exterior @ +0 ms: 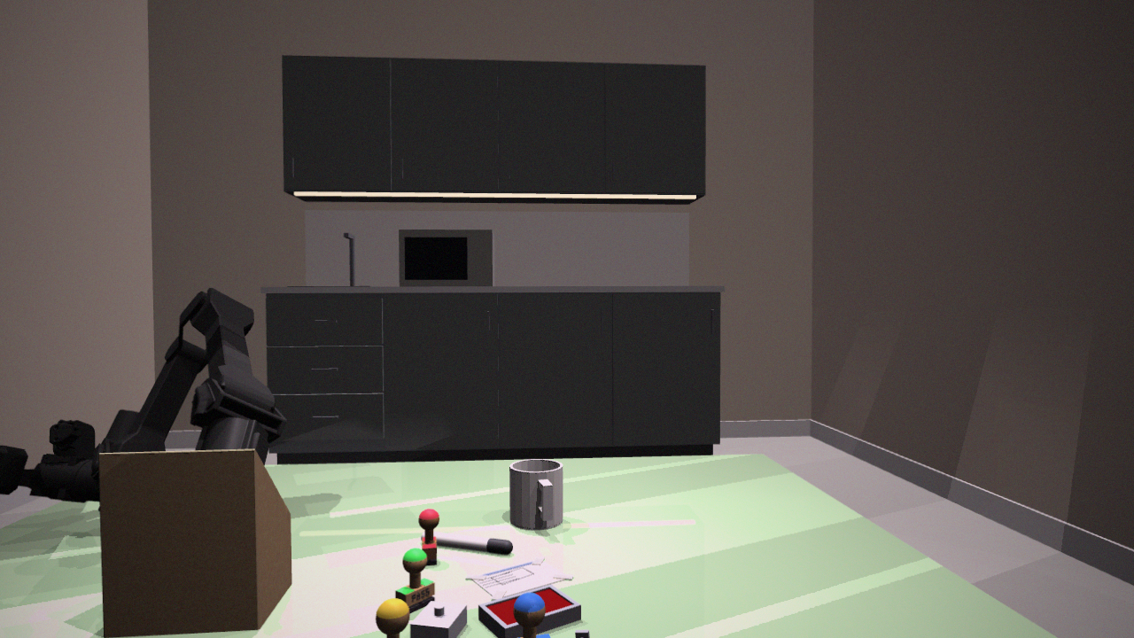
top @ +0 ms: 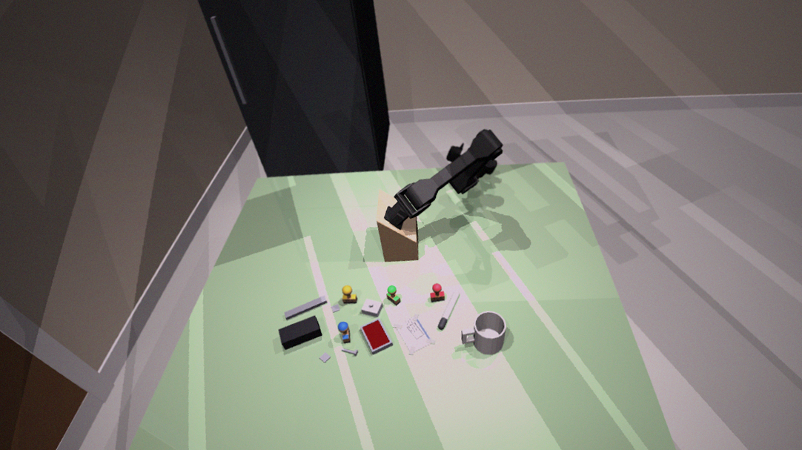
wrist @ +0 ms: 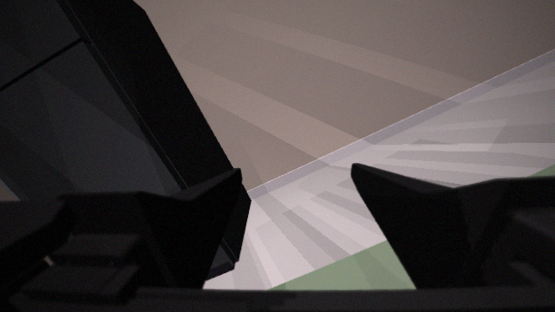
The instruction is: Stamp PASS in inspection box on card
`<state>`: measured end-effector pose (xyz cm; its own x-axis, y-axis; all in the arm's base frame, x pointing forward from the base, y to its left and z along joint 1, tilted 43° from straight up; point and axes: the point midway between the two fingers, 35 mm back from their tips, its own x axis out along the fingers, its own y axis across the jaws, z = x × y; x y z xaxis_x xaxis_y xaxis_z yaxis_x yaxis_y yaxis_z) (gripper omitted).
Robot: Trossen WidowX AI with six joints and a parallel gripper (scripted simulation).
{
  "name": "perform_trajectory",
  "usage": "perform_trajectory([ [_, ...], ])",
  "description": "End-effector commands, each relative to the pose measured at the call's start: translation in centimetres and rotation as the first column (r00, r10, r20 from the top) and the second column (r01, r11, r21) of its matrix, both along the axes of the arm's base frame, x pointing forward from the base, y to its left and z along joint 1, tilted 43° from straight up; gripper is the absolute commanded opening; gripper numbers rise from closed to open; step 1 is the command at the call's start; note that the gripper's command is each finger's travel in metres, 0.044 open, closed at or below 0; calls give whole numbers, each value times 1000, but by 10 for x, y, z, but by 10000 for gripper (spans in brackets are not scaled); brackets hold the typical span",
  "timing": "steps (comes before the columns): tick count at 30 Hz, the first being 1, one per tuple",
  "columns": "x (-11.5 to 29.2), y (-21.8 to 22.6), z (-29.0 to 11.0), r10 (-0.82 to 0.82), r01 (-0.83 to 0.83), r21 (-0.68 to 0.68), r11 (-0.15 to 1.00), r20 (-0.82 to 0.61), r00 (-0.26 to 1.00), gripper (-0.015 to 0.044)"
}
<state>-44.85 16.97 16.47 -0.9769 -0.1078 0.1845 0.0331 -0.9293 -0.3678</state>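
Note:
The PASS stamp (top: 392, 293) (exterior: 415, 577) has a green knob and a green base. It stands upright on the green bench (top: 506, 395) between a yellow-knobbed stamp (top: 349, 293) (exterior: 392, 617) and a red-knobbed stamp (top: 436, 292) (exterior: 429, 532). The red ink pad (top: 376, 336) (exterior: 493, 612) lies in front of it, and the white card (top: 414, 331) (exterior: 515, 577) lies to the pad's right. My gripper (top: 393, 217) (exterior: 237, 430) (wrist: 295, 172) is open and empty. It hangs beyond a cardboard box (top: 400, 243) (exterior: 186, 539), well behind the stamps. The wrist view shows floor and wall, a dark cabinet and a strip of the green bench.
A blue-knobbed stamp (top: 344, 331) (exterior: 529, 610) stands left of the pad. A black pen (top: 447, 312) (exterior: 476, 545) and a grey mug (top: 487, 332) (exterior: 536, 494) are right of the card. A black block (top: 299, 331), a grey bar (top: 305, 307) and small grey pieces lie at the left.

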Motion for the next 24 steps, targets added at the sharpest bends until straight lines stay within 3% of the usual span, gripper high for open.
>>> perform_trajectory([
  [1,0,0,0,-1,1,1,1000,1,1000,374],
  [7,0,8,-7,-65,64,54,996,25,998,216],
  [14,20,68,35,-255,260,94,961,-55,965,213],
  [24,101,168,69,-504,508,117,853,-70,861,213],
])
